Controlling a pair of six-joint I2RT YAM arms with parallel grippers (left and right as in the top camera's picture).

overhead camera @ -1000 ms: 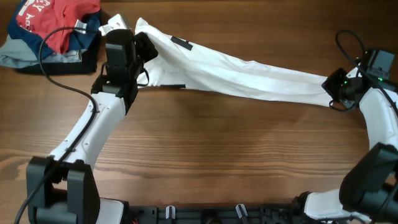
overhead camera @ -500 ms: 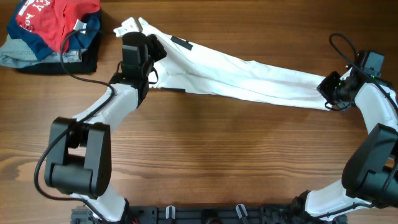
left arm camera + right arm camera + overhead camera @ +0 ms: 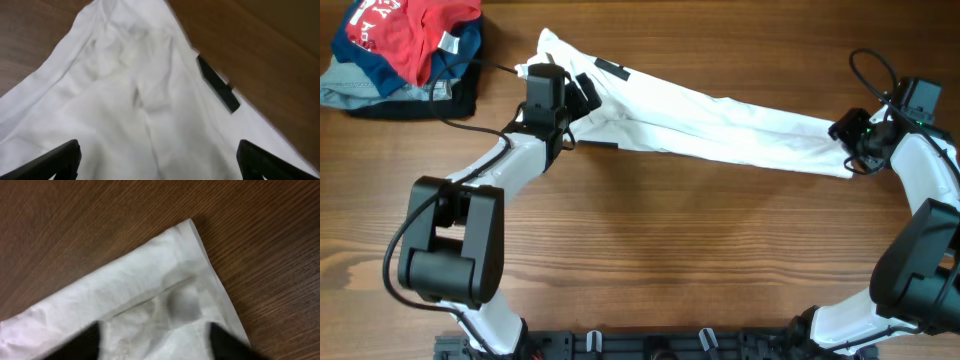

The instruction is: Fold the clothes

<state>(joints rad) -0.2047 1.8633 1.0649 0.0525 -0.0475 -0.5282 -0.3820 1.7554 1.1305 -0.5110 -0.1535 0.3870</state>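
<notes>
Along the far side of the bench [image 3: 660, 250] the clothes [image 3: 720, 125], one thin white garment, lie drawn out in a long narrow band from the upper left to the right edge, apparently doubled lengthwise. The left gripper [image 3: 157, 152] hangs over the wider left end with its fingers well apart, holding nothing. The right gripper [image 3: 155, 342] is likewise parted above the hemmed corner at the right end, with only loose cloth beneath it. Both would do best to rise straight up, so that no fingertip snags the fabric and skews the band. The next fold probably brings one end over the other, so the grasp should go deep enough to catch every layer, and the end should travel low with the long edges kept in line. The rumpled creases beside the black bar [image 3: 218, 85] deserve smoothing first. The pile of other garments [image 3: 405, 50] at the far left corner lies close to that end and should be kept clear of.
</notes>
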